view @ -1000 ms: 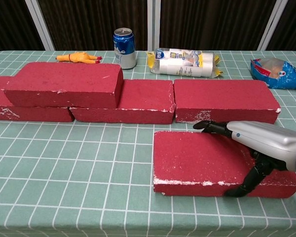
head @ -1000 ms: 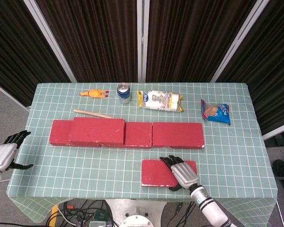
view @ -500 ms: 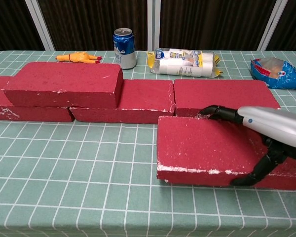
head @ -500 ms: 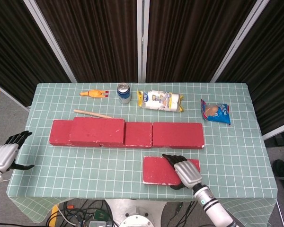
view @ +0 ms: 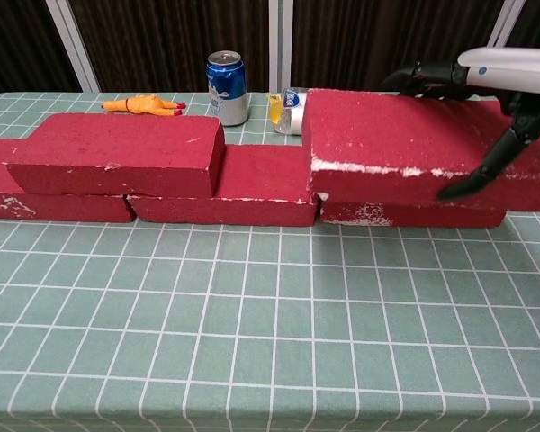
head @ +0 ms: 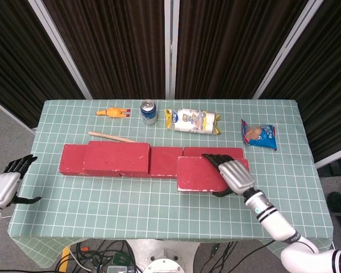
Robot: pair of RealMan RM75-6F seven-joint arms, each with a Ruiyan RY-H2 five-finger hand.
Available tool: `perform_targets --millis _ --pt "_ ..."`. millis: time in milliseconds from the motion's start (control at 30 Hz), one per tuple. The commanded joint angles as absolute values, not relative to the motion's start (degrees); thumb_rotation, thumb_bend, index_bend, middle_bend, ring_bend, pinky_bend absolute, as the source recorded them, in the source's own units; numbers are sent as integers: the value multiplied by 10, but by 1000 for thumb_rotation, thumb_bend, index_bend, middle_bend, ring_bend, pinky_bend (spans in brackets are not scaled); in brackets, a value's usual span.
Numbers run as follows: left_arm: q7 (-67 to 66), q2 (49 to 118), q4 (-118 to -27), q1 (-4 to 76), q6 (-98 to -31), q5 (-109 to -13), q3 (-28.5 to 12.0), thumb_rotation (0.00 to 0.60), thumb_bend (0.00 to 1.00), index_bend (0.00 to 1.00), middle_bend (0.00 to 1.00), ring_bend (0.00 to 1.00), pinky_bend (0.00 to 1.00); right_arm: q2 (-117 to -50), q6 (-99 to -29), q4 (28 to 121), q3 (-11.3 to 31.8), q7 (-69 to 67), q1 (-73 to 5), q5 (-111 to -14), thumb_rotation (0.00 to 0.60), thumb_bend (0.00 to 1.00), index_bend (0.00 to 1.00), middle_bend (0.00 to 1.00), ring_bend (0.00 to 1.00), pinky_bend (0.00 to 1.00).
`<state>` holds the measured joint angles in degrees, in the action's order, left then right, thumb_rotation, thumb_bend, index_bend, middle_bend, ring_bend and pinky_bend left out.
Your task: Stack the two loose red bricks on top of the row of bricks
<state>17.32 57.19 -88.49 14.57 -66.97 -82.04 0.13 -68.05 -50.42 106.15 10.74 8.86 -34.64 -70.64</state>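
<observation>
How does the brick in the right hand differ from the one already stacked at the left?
The held brick is gripped by the right hand, above the row's right end; the stacked brick rests free on the row's left end. The held one looks tilted, the stacked one flat. Both are red and alike in size.

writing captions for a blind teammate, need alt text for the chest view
The right hand holds a red brick lifted over the right end of a row of red bricks on a green checked table. Another brick already sits atop the row's left end; a soda can stands behind.
</observation>
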Motion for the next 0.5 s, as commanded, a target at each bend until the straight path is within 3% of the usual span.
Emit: perform_targets --millis 33,500 --pt "165 570 -891 141 -682 -822 -2 600 0 7 0 0 0 -669 -470 1015 126 69 -377 -714 600 115 73 207 159 249" --pt "90 610 -870 111 -767 -828 -16 600 0 7 0 0 0 -728 -349 893 141 -18 -481 -712 600 114 73 203 159 247"
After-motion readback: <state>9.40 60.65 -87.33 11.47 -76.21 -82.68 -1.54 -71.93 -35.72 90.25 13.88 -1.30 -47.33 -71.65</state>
